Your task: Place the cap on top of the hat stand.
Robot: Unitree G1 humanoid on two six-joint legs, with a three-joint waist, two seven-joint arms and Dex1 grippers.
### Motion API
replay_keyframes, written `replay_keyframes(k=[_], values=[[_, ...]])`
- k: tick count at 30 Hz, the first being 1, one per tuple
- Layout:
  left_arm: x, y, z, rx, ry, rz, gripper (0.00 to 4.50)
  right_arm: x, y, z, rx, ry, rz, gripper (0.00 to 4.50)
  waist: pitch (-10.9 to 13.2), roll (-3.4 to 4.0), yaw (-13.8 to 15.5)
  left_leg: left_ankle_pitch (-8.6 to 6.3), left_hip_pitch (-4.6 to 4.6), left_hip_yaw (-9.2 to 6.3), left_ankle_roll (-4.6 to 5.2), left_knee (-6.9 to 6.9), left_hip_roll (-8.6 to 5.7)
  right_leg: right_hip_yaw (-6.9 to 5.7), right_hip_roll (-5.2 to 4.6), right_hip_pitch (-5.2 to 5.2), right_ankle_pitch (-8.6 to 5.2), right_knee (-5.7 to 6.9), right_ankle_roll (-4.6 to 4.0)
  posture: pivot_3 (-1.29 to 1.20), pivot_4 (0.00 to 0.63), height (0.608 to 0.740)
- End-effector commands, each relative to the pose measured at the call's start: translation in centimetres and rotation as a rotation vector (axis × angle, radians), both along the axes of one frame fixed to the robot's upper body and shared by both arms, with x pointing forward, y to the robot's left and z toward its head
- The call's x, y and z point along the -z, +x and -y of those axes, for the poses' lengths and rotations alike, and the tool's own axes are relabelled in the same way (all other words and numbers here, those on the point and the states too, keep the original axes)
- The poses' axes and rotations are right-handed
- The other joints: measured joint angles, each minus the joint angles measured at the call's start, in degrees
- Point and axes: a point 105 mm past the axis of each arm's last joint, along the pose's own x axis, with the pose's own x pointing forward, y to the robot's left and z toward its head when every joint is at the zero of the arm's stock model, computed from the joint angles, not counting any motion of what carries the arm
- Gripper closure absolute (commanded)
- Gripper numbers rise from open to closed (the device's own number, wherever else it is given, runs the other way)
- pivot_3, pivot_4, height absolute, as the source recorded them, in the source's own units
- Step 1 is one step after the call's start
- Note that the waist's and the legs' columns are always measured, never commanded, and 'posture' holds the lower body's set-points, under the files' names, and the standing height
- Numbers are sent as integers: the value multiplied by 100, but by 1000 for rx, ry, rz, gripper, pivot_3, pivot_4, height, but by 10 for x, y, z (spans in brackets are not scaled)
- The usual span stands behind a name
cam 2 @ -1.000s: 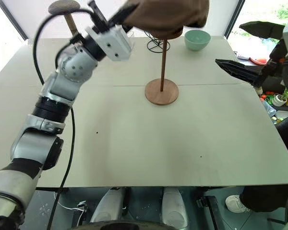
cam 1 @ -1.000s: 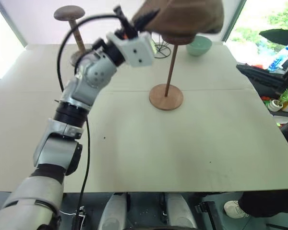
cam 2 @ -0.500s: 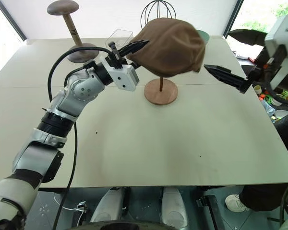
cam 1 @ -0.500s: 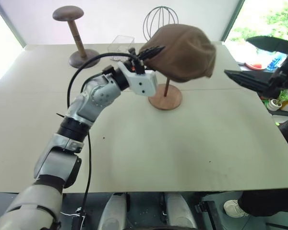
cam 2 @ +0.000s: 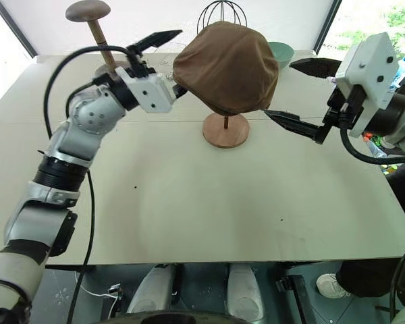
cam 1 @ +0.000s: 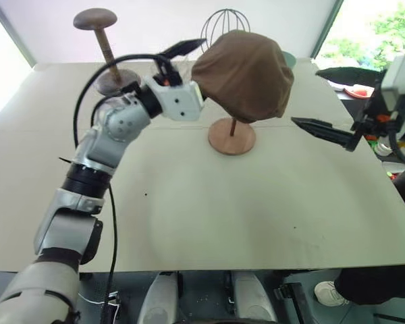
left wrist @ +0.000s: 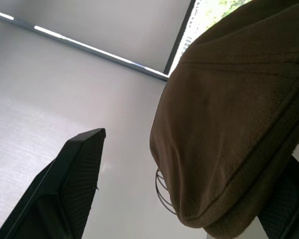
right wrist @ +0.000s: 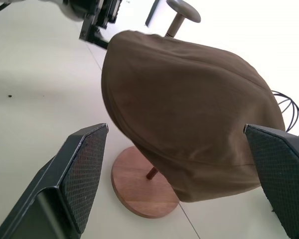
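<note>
The brown cap (cam 1: 244, 73) sits draped over the top of the hat stand, whose thin rod and round wooden base (cam 1: 231, 137) show beneath it. My left gripper (cam 2: 167, 64) is open just left of the cap, one finger above the cap's edge and one below it, and it holds nothing. In the left wrist view the cap (left wrist: 239, 114) hangs between the fingers (left wrist: 74, 184). My right gripper (cam 2: 280, 89) is open at the cap's right side, close to it. The right wrist view has the cap (right wrist: 189, 119) and base (right wrist: 139, 184) between its fingers (right wrist: 79, 174).
A shorter dark stand with a domed top (cam 1: 98, 20) is at the back left. A black wire globe stand (cam 1: 223, 23) and a green bowl (cam 2: 282, 51) are behind the cap. The pale table (cam 1: 256, 216) stretches toward me. Clutter lies beyond its right edge.
My left gripper has opened and let go of the cap, drawing back a little to the left. The cap has settled onto the stand. The right gripper has come in closer from the right.
</note>
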Motion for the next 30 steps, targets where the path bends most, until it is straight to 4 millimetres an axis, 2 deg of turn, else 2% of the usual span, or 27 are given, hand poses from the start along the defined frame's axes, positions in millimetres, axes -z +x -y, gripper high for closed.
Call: replay_keyframes(k=[1, 6, 9, 12, 13, 15, 17, 19, 21, 24, 27, 30], values=[[-25, -10, -20, 14, -43, 6, 353, -2, -6, -8, -38, -32, 32, 0, 0, 0, 1, 0, 0, 0, 0, 0, 0, 0, 0, 0, 0, 0, 0, 0, 150, 740], [-10, -35, -43, 109, 34, -221, 353, 4, -9, -18, -82, -56, 19, 0, 0, 2, -22, 0, -1, 0, 0, -4, 2, 1, 0, -2, -1, -2, -1, 0, 150, 740], [-7, -45, -58, 113, -1, -412, 353, 7, -9, -25, -101, -62, 22, 0, 1, 1, -18, 0, 0, -1, 0, -4, 5, 1, 2, -2, -1, 1, -2, 0, 150, 740], [-3, -57, -72, 128, -52, -679, 353, 10, -8, -35, -126, -81, 32, 0, 2, -1, -23, 0, 0, -3, 0, 2, 5, 1, 4, 0, -1, 1, -3, 0, 150, 740], [-1, -64, -78, 143, -64, -817, 353, 11, -8, -39, -131, -89, 40, 0, 2, -1, -25, 0, 0, -4, 0, 2, 5, 1, 4, 0, -1, 1, -4, 0, 150, 740], [-16, -80, -86, 229, -136, -966, 353, 11, -6, -50, -140, -93, 58, 0, 3, 0, -34, 0, 1, -4, 0, 2, 5, 1, 4, 0, -2, 1, -4, 0, 150, 740], [-33, -84, -96, 277, -231, -1083, 353, 14, -2, -62, -123, -102, 92, 0, 7, -7, -35, 0, 2, -6, 0, 0, 6, 1, 5, -1, -13, 2, 4, 0, 150, 740], [-39, -92, -101, 322, -248, -1194, 353, 17, 0, -74, -114, -108, 122, 0, 7, -7, -28, 0, -2, -14, 0, 1, 8, -2, 14, -5, -19, 4, 11, 0, 150, 740], [-36, -98, -103, 326, -207, -1255, 353, 24, 3, -87, -95, -119, 158, 0, 7, -7, -45, 0, -1, -12, 0, -3, 8, 0, 13, -4, -19, 1, 14, 0, 150, 740], [-31, -100, -103, 310, -145, -1289, 353, 27, 8, -95, -65, -124, 194, 0, 9, -4, -37, 0, -1, -9, 0, -8, 7, 3, 13, -8, -13, 2, 4, 0, 150, 740], [-28, -105, -103, 332, -80, -1338, 353, 19, 21, -103, 43, -88, 305, 0, 9, -4, -32, 0, -5, -10, 0, -5, 7, 3, 14, -10, -13, 3, -18, 0, 150, 740], [-30, -101, -103, 335, -67, -1338, 353, 18, 28, -111, 107, -127, 444, 0, 9, -5, -35, 0, -6, -9, 0, -3, 7, 3, 14, -13, -13, 3, -26, 0, 150, 740]])
